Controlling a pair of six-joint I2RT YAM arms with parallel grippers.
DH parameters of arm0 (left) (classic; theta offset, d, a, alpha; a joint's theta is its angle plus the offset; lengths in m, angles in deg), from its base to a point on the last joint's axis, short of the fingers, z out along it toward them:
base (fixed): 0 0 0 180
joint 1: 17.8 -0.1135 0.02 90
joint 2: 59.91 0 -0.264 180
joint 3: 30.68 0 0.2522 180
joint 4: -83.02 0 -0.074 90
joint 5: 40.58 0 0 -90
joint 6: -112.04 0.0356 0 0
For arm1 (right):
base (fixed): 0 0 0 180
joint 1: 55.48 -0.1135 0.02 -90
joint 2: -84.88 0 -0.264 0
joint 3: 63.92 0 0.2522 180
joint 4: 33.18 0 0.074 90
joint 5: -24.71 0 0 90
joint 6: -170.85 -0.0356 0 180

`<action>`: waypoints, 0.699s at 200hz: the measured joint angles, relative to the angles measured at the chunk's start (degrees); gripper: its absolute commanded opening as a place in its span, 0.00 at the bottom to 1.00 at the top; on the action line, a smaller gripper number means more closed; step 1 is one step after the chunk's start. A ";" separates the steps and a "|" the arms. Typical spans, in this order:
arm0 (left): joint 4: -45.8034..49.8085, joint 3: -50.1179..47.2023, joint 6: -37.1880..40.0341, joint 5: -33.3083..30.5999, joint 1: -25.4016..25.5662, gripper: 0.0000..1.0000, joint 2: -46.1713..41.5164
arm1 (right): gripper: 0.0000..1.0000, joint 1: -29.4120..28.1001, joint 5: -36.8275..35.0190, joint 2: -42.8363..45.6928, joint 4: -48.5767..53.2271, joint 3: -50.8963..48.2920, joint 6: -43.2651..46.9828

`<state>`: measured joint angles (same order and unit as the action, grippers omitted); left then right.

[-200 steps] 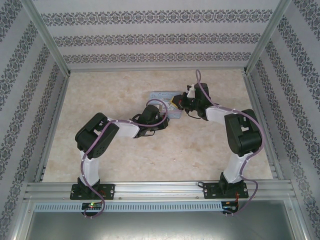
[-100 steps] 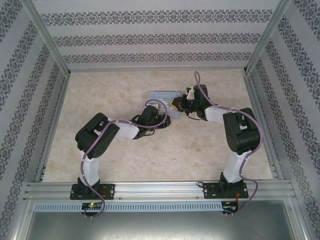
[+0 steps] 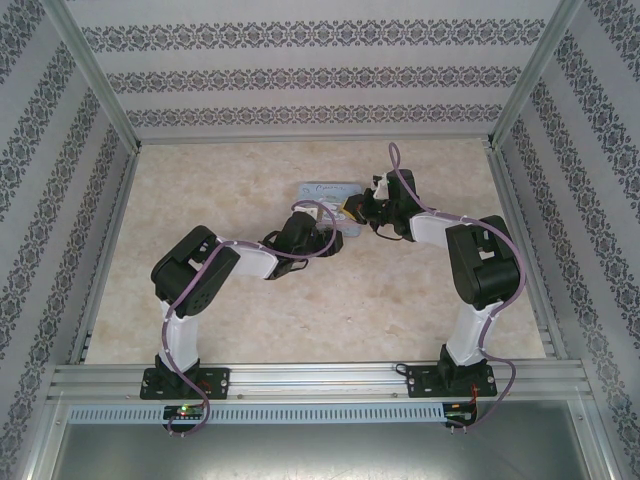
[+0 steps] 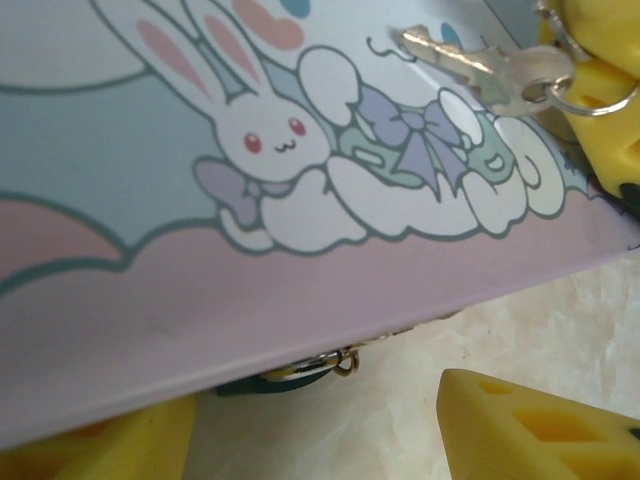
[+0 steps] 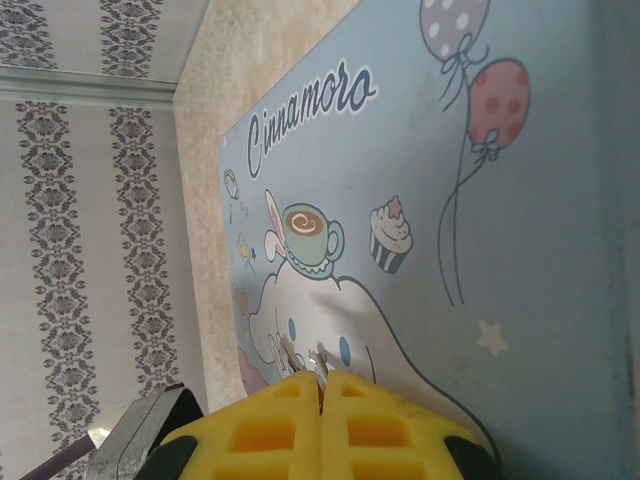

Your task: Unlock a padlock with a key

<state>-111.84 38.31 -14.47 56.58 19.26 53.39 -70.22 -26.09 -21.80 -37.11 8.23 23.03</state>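
The tiny dark teal padlock [image 4: 285,376] with its silvery shackle peeks out from under the near edge of the pale-blue cartoon tin [image 4: 300,280], on the table. My left gripper [image 4: 310,410] is open, one yellow finger [image 4: 540,430] on each side of the padlock and neither touching it. A silver key [image 4: 480,62] on a ring lies across the tin's lid, pinched in my right gripper's yellow fingers [image 4: 600,70]. In the right wrist view my right gripper [image 5: 322,378] is shut, with the key's metal [image 5: 320,362] poking out over the lid [image 5: 450,250].
The tin [image 3: 325,190] sits mid-table, with my left gripper [image 3: 318,232] at its near edge and my right gripper [image 3: 352,208] at its right end. Patterned walls enclose the beige table [image 3: 200,200] on three sides.
My right gripper has stayed in place over the tin with the key. The left arm has barely moved.
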 measured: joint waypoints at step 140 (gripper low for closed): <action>-2.47 4.72 10.47 1.27 -0.48 0.65 5.03 | 0.00 0.00 -0.50 0.00 1.51 0.24 1.68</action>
<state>-114.31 43.03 -4.00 57.85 18.78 58.41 -70.22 -26.59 -21.80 -35.60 8.47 24.72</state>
